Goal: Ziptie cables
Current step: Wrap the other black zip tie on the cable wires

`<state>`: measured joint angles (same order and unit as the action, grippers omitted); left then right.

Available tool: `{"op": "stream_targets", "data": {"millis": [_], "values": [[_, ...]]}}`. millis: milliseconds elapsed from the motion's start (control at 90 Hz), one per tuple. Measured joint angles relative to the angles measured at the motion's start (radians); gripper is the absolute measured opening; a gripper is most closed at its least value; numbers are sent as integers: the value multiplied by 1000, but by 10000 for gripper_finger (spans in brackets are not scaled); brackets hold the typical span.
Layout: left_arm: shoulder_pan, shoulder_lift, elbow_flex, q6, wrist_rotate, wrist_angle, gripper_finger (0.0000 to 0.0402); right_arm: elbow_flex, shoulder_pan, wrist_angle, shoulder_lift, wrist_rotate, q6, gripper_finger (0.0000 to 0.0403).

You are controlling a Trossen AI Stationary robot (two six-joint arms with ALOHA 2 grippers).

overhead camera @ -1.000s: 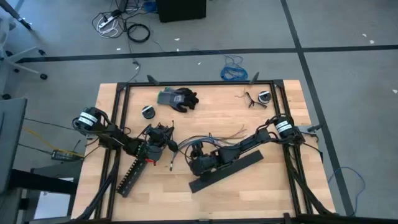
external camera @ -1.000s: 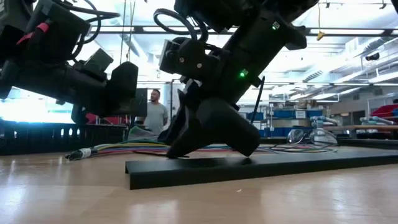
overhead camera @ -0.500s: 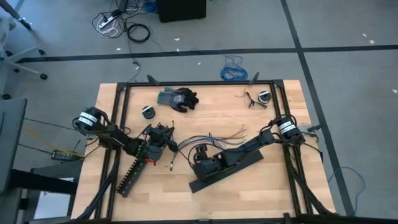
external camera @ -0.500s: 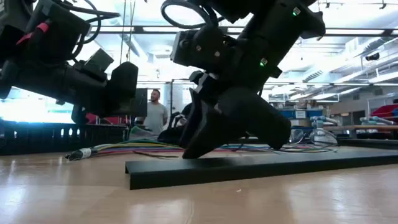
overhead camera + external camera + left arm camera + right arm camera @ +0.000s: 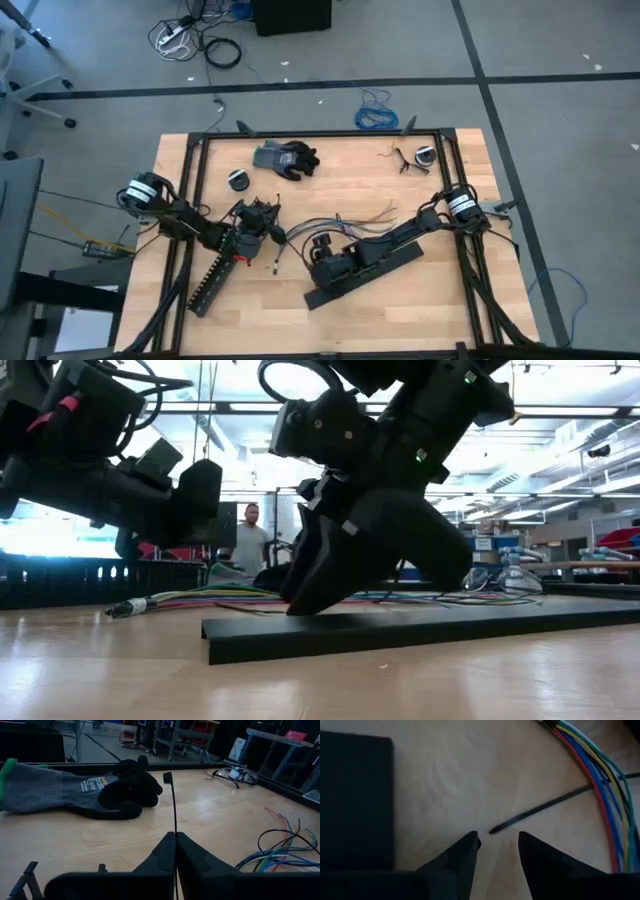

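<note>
**Bench inventory, wood top**

- Table (image 5: 350, 195): pale planks, black frame.
- Flat bar (image 5: 420, 628): matte black, lies under R arm.
- Cables (image 5: 600, 775): thin coloured wires, mid-table.
- Left gripper (image 5: 175, 851): fingers pinched on upright ziptie (image 5: 173, 805), thin black strip.
- Right gripper (image 5: 497, 842): fingers spread, tips beside second ziptie (image 5: 540, 809), which passes under the cables.
- Glove (image 5: 85, 787): grey knit, black palm.

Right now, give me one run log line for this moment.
left gripper: shut on ziptie | right gripper: open, at second ziptie tip | cables: loose
</note>
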<state>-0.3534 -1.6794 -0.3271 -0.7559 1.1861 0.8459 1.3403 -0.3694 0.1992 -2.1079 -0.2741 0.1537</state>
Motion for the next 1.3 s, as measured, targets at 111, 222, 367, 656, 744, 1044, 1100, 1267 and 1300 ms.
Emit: {"op": "stream_targets", "data": {"millis": [111,222,367,656,744,1044,1100,1267,1300], "values": [[0,0,0,0,5,0,0,0,6,-18,0,-1,6,147],[0,0,0,0,5,0,0,0,12,-35,0,0,23,147],[0,0,0,0,5,0,0,0,19,-59,0,-2,38,146],[0,0,0,0,6,1,0,0,45,-94,-5,-25,76,145],[0,0,0,0,6,1,0,0,48,-58,-5,-32,73,143],[0,0,0,0,6,0,0,1,62,-55,-3,-56,82,142],[0,0,0,0,5,0,0,1,69,-55,-3,-60,84,142],[0,0,0,0,-6,0,0,1,84,-57,-2,-70,89,140],[0,0,0,0,-6,0,0,1,85,-63,-2,-70,91,139]]}}
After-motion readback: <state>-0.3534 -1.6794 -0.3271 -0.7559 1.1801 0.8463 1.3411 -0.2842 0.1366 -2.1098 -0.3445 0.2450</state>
